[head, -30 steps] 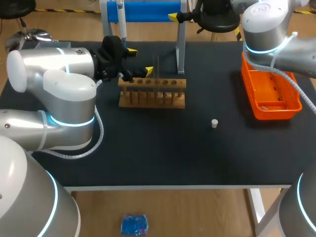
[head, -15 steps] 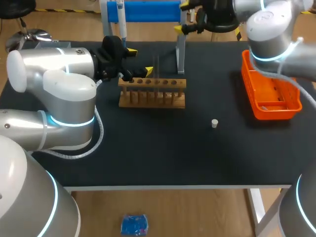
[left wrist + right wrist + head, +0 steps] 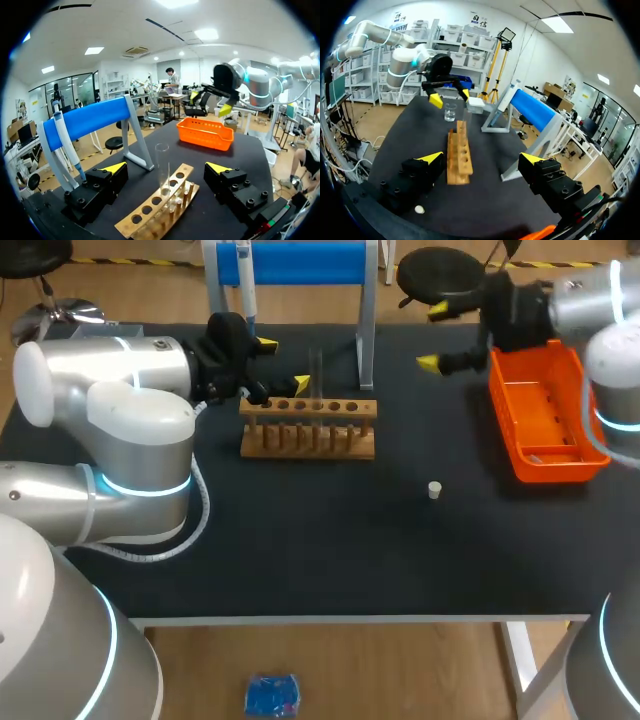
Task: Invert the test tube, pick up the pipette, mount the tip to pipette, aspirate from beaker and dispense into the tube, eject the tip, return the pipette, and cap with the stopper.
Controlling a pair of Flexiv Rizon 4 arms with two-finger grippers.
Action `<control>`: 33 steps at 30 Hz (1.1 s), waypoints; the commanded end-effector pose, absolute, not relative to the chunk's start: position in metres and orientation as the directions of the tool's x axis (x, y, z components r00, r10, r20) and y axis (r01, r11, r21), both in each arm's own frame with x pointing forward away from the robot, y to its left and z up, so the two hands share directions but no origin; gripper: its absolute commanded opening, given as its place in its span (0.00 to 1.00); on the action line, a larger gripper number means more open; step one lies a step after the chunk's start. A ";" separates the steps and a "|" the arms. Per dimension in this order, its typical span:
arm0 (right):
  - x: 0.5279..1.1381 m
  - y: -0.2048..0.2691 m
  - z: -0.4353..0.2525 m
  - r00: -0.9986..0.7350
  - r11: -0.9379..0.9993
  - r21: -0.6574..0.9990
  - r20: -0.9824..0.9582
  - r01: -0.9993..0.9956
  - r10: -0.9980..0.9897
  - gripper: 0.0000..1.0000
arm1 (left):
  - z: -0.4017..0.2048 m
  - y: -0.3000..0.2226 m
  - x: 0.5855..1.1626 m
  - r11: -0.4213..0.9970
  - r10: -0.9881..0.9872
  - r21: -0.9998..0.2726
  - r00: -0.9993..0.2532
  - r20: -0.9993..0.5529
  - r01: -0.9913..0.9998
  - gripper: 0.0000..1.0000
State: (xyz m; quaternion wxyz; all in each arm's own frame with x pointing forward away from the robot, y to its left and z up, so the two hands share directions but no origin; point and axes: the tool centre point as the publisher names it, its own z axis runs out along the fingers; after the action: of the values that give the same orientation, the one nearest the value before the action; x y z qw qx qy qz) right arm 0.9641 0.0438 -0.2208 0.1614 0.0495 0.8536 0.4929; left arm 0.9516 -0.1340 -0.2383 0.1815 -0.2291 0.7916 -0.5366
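This is a robotics laboratory set up for chemistry bench work. 2 grey robot arms with glowing blue joint rings, the left arm (image 3: 120,400) and the right arm (image 3: 612,310), flank a black table (image 3: 330,560) laid out with lab ware. On it are a wooden rack (image 3: 308,428) with a row of holes, 1 glass test tube (image 3: 162,170) upright in it, a pipette (image 3: 246,285) hanging on a blue-barred stand (image 3: 300,262), a glass beaker (image 3: 450,112), a small white stopper (image 3: 435,490) and an orange plastic basket (image 3: 548,420).

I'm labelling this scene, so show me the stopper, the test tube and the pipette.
stopper (image 3: 434,490), head view, its top.
test tube (image 3: 162,167), left wrist view, middle of the glass wall.
pipette (image 3: 68,147), left wrist view, its white shaft.
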 end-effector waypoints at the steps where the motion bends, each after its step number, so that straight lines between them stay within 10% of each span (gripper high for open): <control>1: 0.892 -0.023 -0.211 -0.938 0.491 0.868 -0.231 -0.077 0.260 1.00 | -0.238 -0.133 0.953 0.321 -0.554 -0.932 -0.831 -0.040 -0.169 1.00; 33: 0.819 -0.021 -0.365 -0.953 0.484 0.871 -0.072 0.084 0.294 1.00 | -0.238 -0.133 0.953 0.321 -0.554 -0.932 -0.831 -0.040 -0.169 1.00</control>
State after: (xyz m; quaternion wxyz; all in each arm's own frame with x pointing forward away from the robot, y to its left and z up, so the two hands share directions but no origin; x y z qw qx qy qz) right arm 0.8120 -0.0371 -0.3483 0.1020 0.1086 0.8568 0.4936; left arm 0.9517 -0.1339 -0.2384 0.1816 -0.2291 0.7916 -0.5366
